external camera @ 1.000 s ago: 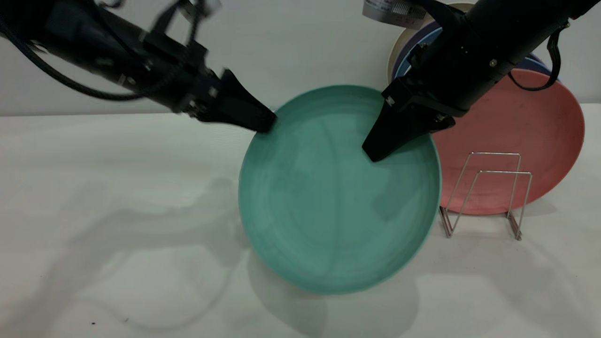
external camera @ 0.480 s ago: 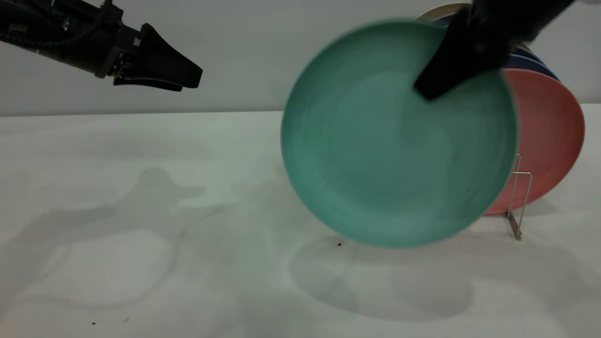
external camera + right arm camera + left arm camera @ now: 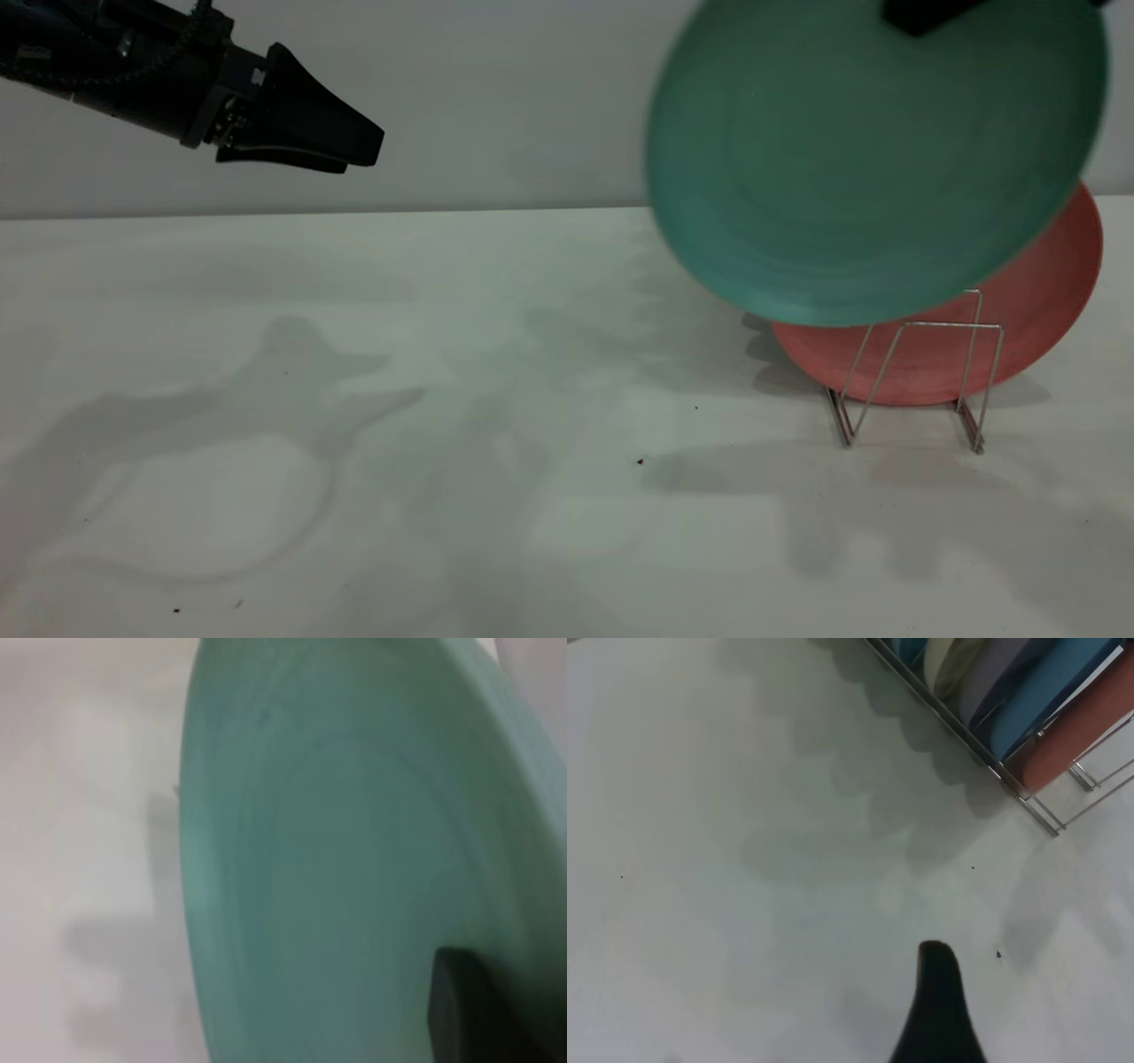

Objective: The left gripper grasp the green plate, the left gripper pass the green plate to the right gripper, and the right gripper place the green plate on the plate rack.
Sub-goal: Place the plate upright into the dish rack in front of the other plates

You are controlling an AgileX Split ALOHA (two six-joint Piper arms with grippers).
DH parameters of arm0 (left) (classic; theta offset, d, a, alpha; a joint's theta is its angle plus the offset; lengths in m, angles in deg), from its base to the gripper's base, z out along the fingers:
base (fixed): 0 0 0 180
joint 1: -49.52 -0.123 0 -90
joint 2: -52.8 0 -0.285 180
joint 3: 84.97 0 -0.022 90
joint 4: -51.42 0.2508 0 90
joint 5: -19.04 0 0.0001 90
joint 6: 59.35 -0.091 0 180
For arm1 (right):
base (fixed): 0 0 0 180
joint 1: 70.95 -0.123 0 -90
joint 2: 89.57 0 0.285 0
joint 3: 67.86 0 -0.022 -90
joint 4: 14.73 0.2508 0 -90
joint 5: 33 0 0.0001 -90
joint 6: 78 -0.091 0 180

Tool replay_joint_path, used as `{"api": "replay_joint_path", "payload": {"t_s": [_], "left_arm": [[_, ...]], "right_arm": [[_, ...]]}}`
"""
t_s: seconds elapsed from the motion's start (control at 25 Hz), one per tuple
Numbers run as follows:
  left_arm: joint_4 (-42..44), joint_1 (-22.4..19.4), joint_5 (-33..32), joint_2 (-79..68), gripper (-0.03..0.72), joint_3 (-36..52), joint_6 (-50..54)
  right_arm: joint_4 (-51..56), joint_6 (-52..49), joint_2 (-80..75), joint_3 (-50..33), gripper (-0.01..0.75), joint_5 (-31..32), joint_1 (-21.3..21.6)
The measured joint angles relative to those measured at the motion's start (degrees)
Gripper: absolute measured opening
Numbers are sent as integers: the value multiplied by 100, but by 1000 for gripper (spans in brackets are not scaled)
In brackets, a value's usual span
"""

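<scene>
currently green plate [image 3: 873, 159] held aloft by right gripper [image 3: 921, 13], clamped on upper rim, above plate rack [image 3: 912, 372] and in front of pink plate [image 3: 1019, 301]. left gripper [image 3: 354, 146] parked well apart at far side; finger state cannot be told. risk: plate lowered off-slot, wire loop struck, rack shifted or pink plate knocked.

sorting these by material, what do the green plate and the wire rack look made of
Green plate: likely matte plastic, given its dull teal face with faint concentric rings and no glare. Plate rack: thin bare metal wire, silvery with a slight sheen, bent into angular upright loops.
</scene>
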Motion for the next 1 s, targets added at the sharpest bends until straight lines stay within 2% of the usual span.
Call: {"api": "replay_joint_path", "payload": {"t_s": [0.24, 0.6, 1.0], "left_arm": [[10, 0, -50, 0, 593, 0, 15], [17, 0, -87, 0, 593, 0, 81], [24, 0, -93, 0, 593, 0, 81]], "right_arm": [[-568, -396, -153, 0, 117, -822, 28], [-383, -428, -267, -4, 117, -581, 652], [-47, -187, -446, -4, 117, -581, 683]]}}
